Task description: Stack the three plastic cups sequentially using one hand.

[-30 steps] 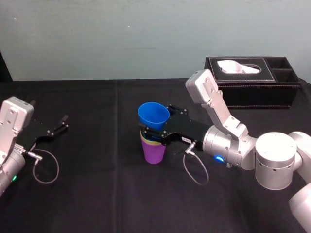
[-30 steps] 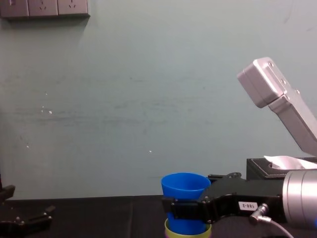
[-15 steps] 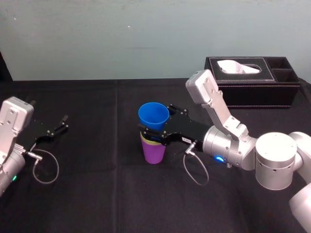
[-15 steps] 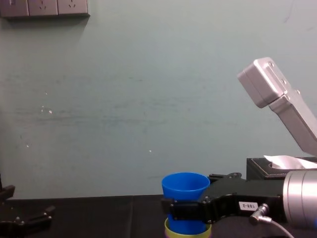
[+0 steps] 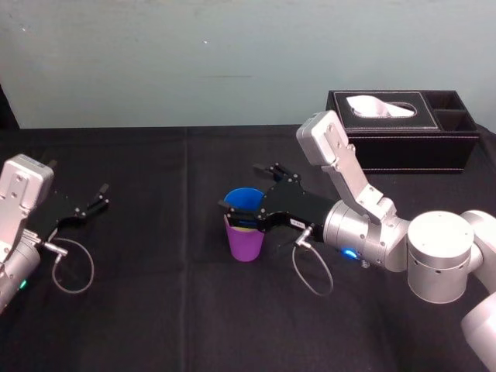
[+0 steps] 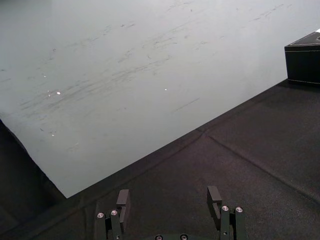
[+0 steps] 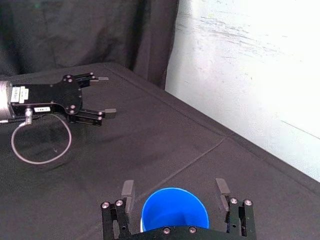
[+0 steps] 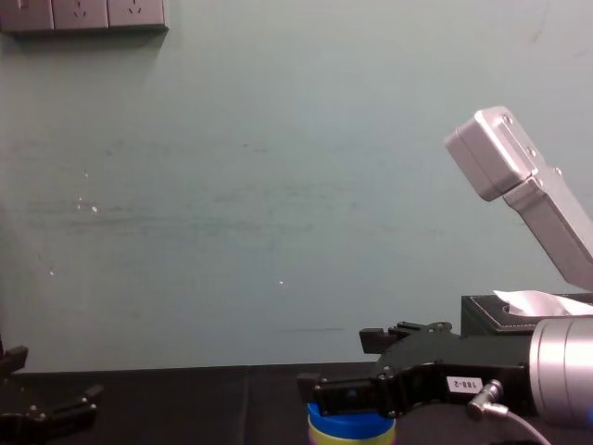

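Desk (image 5: 163, 325) nearest my body is draped in black, and both my arms reach out over it, the left along its left side, the right coming in from the lower right. My left claw (image 5: 101, 195) lies low over the desk, well apart from the cups. Its fingers (image 6: 122, 200) are spread, with bare black desk between them in the left wrist view. A thin cable loop (image 5: 311, 271) hangs under my right wrist. A little farther out, near the middle of the desk, my right claw (image 5: 240, 186) is at the stack. Its two fingers (image 7: 127, 190) stand apart, one on each side of the blue cup (image 5: 245, 197), and the right wrist view shows a gap between each finger and the cup's rim, so I grip nothing. The blue cup sits upright, mouth up, sunk inside the yellow-green cup (image 8: 352, 436). That one is nested in the purple cup (image 5: 245, 242), which stands on the desk. In the chest view a narrow blue band shows above the yellow-green rim, just under my right claw. Beyond the stack, at the far right of the desk, a black tissue box (image 5: 403, 139) sits with a white tissue poking from its top, well apart from the cups. Behind everything rises a pale green wall (image 5: 194, 54), with white sockets (image 8: 83, 14) high on its left in the chest view.
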